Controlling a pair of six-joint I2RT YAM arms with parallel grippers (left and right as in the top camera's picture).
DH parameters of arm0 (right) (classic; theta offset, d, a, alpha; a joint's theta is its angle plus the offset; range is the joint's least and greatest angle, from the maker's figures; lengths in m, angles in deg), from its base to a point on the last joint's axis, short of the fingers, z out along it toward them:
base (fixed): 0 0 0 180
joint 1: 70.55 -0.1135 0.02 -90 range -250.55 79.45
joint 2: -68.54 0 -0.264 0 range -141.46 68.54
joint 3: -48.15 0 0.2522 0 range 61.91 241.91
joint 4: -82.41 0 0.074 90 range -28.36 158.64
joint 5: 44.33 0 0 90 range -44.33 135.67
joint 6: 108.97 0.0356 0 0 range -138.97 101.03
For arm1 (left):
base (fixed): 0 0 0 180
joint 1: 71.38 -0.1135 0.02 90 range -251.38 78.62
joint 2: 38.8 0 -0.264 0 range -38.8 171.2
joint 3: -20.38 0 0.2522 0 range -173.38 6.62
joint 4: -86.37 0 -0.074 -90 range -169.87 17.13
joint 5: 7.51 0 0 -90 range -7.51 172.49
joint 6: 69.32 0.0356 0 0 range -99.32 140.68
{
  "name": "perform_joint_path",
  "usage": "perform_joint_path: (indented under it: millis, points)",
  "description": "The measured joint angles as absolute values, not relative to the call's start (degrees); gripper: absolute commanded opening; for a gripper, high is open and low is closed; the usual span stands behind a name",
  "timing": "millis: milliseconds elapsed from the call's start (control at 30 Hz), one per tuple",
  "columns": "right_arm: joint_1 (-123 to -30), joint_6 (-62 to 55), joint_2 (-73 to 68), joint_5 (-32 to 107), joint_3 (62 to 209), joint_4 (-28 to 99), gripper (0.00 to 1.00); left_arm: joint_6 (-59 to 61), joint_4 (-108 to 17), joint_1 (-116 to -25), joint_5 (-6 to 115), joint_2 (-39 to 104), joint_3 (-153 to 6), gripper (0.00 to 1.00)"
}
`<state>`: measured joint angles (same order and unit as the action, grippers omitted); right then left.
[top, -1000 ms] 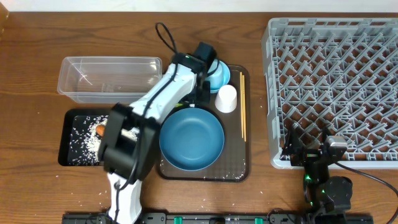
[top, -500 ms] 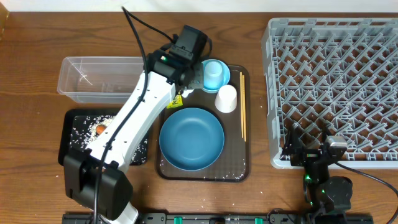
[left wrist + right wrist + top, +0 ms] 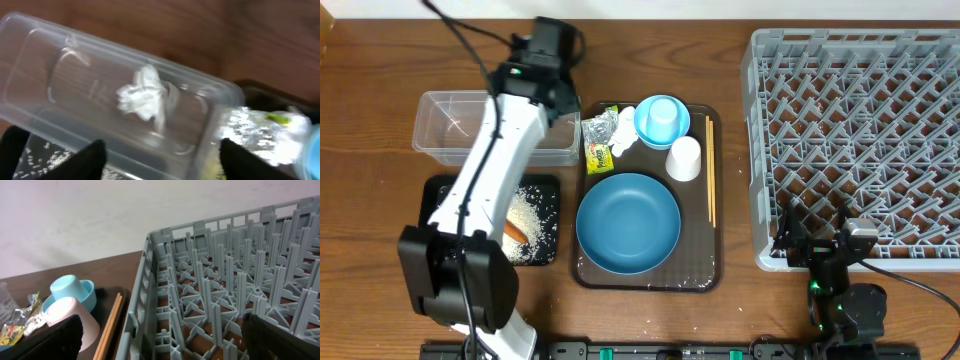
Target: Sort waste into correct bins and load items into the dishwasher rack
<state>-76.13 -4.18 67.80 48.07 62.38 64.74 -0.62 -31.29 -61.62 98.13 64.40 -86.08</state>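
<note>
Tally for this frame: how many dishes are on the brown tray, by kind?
Bowls: 2 (dark-blue bowl, light-blue bowl)
Cups: 2 (light-blue cup sitting in the light-blue bowl, pale cup)
Total: 4

The left arm [image 3: 488, 168] reaches far, fingers [image 3: 92, 159] spread; right arm [image 3: 840, 275] folded.

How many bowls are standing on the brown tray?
2. The large dark-blue bowl fills the near part of the brown tray; the small light-blue bowl stands at its far edge, holding a light-blue cup.
</note>
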Motion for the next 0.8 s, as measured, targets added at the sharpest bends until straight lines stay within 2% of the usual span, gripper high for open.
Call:
perform_joint_path:
  millis: [300,400,600,800]
  points:
    - [-76.1,-4.2,67.8,48.1,62.4,64.7,0.99,-0.1,-29.1,-61.0,82.1,64.4,-86.1,0.68]
    - [-76.1,-4.2,67.8,48.1,62.4,64.7,0.99,0.2,-29.3,-57.6,78.7,64.4,-85.6,0.60]
    - [-76.1,-4.2,67.8,48.1,62.4,64.7,0.99,1.1,-35.7,-50.2,76.5,64.4,-78.4,0.59]
    - [-76.1,-4.2,67.8,48.1,62.4,64.8,0.99,1.2,-44.9,-48.7,78.9,64.6,-70.3,0.59]
